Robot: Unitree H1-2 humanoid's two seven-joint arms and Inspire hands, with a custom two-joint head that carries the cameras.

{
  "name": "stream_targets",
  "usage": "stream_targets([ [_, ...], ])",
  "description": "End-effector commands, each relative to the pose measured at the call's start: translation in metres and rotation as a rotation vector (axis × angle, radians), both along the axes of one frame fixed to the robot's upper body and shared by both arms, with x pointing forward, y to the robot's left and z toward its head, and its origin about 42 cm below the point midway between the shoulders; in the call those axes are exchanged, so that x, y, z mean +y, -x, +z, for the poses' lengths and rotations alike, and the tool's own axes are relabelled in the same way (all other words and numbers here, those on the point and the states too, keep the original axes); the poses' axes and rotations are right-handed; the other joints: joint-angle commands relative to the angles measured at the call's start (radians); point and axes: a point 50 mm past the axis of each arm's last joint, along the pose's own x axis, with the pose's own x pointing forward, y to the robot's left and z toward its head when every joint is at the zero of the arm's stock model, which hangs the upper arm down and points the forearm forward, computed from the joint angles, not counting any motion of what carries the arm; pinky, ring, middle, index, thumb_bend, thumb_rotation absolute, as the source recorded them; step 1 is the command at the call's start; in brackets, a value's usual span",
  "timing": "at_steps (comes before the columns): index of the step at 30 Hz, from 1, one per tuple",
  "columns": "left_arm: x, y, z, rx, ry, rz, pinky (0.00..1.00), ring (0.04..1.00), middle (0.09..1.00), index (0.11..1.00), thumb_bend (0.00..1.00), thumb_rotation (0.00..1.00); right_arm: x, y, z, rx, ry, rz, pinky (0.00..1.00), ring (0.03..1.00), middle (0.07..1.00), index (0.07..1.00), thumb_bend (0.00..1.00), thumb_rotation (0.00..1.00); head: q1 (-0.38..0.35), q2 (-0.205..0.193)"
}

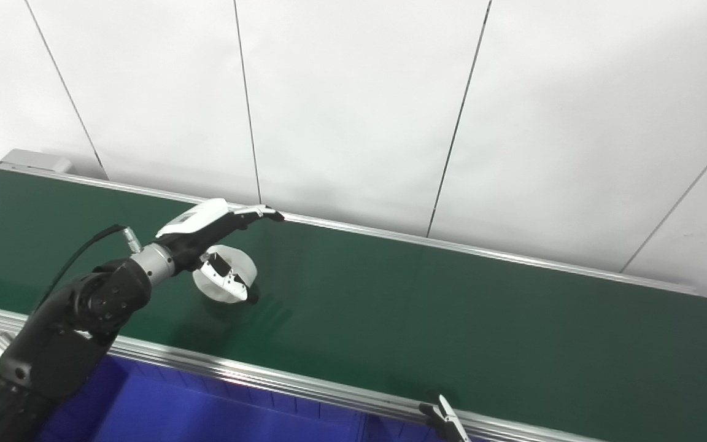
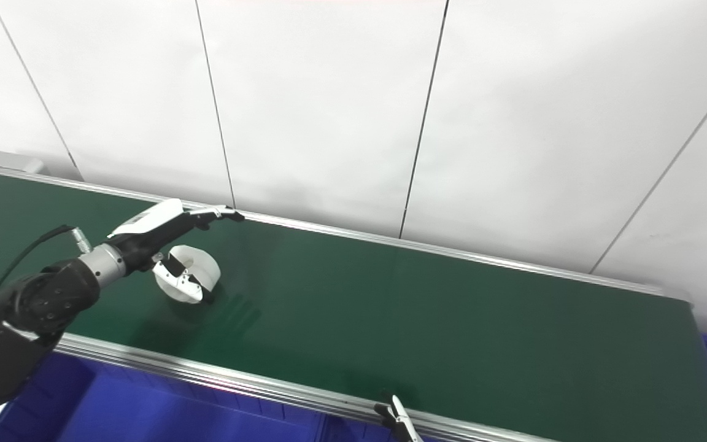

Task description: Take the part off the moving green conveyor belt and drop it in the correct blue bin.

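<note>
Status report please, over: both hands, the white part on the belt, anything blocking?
Left hand open, straddling white part on green belt. Right hand only fingertips visible, state unclear. Blue bin below near edge. No obstruction seen.

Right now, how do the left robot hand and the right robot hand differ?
The left robot hand reaches out over the green belt around the white part; of the right robot hand only fingertips show at the bottom edge, near the belt's front rail. The left is spread open; the right's state is unclear.

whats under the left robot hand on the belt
A white ring-shaped part lies on the green conveyor belt beneath the left robot hand, whose thumb hides the part's near side. Whether they touch cannot be told.
</note>
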Motion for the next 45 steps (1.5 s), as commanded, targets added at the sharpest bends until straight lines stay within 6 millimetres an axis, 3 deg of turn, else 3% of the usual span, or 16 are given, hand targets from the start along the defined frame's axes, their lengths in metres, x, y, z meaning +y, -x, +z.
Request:
stream_targets([
  [1, 0.009, -0.011, 0.020, -0.038, -0.050, -0.007, 0.87, 0.942, 0.948, 0.876, 0.91, 0.10, 0.002, -0.004, 0.014, -0.097, -0.044, 0.005, 0.84, 0.873, 0.874, 0.972, 0.84, 0.49, 0.006, 0.001],
  [7, 0.005, -0.008, 0.003, 0.046, -0.127, -0.003, 0.99, 0.974, 0.961, 0.890, 0.94, 0.09, 0.001, -0.005, 0.014, -0.100, -0.036, 0.005, 0.83, 0.877, 0.873, 0.984, 0.83, 0.52, 0.008, 0.001],
  [14, -0.006, -0.012, -0.021, -0.048, -0.299, 0.055, 1.00, 0.988, 0.981, 0.880, 0.90, 0.05, -0.001, -0.005, 0.013, -0.104, -0.051, 0.009, 0.84, 0.883, 0.872, 0.989, 0.83, 0.52, 0.008, 0.001],
  [19, -0.015, -0.016, -0.037, -0.129, -0.278, 0.107, 0.98, 0.961, 0.928, 0.836, 0.82, 0.00, -0.001, -0.003, 0.015, -0.102, -0.053, 0.006, 0.83, 0.880, 0.871, 0.989, 0.83, 0.52, 0.007, 0.005],
  [20, -0.017, -0.017, -0.040, -0.146, -0.251, 0.117, 0.90, 0.901, 0.876, 0.799, 0.77, 0.00, -0.001, -0.003, 0.015, -0.101, -0.054, 0.005, 0.82, 0.877, 0.870, 0.987, 0.84, 0.53, 0.006, 0.006],
  [21, -0.019, -0.018, -0.045, -0.168, -0.185, 0.128, 0.87, 0.886, 0.863, 0.789, 0.76, 0.00, 0.000, -0.003, 0.015, -0.100, -0.055, 0.004, 0.82, 0.876, 0.870, 0.986, 0.84, 0.53, 0.005, 0.007],
  [22, -0.020, -0.019, -0.048, -0.184, -0.140, 0.136, 0.68, 0.732, 0.759, 0.727, 0.66, 0.00, 0.000, -0.002, 0.015, -0.100, -0.056, 0.004, 0.81, 0.876, 0.872, 0.987, 0.84, 0.53, 0.004, 0.007],
  [23, -0.021, -0.020, -0.051, -0.200, -0.107, 0.148, 0.62, 0.679, 0.723, 0.706, 0.63, 0.00, 0.000, -0.002, 0.015, -0.100, -0.058, 0.003, 0.81, 0.876, 0.872, 0.987, 0.84, 0.53, 0.003, 0.009],
  [25, -0.026, -0.022, -0.055, -0.232, -0.051, 0.168, 0.49, 0.555, 0.527, 0.560, 0.53, 0.00, 0.000, -0.001, 0.016, -0.098, -0.060, 0.003, 0.82, 0.878, 0.872, 0.988, 0.84, 0.52, 0.002, 0.012],
  [26, -0.028, -0.022, -0.057, -0.245, -0.033, 0.174, 0.46, 0.513, 0.489, 0.547, 0.52, 0.00, 0.000, -0.001, 0.016, -0.098, -0.061, 0.003, 0.82, 0.880, 0.874, 0.989, 0.83, 0.52, 0.002, 0.012],
  [28, -0.033, -0.023, -0.060, -0.266, -0.004, 0.180, 0.43, 0.478, 0.458, 0.534, 0.51, 0.00, 0.000, 0.000, 0.017, -0.099, -0.064, 0.003, 0.82, 0.882, 0.874, 0.990, 0.83, 0.52, -0.002, 0.015],
  [31, -0.040, -0.023, -0.059, -0.294, 0.055, 0.174, 0.44, 0.403, 0.486, 0.547, 0.49, 0.00, 0.001, 0.000, 0.018, -0.103, -0.068, 0.000, 0.83, 0.880, 0.874, 0.986, 0.83, 0.52, -0.012, 0.020],
  [40, -0.052, -0.017, -0.052, -0.286, 0.286, 0.214, 0.46, 0.427, 0.487, 0.530, 0.50, 0.00, 0.004, 0.002, 0.023, -0.105, -0.076, -0.005, 0.85, 0.886, 0.873, 0.987, 0.83, 0.53, -0.035, 0.037],
  [45, -0.047, 0.005, -0.043, -0.287, 0.344, 0.184, 0.43, 0.413, 0.490, 0.539, 0.50, 0.00, 0.010, 0.003, 0.032, -0.114, -0.078, -0.011, 0.84, 0.884, 0.877, 0.989, 0.82, 0.53, -0.096, 0.095],
])
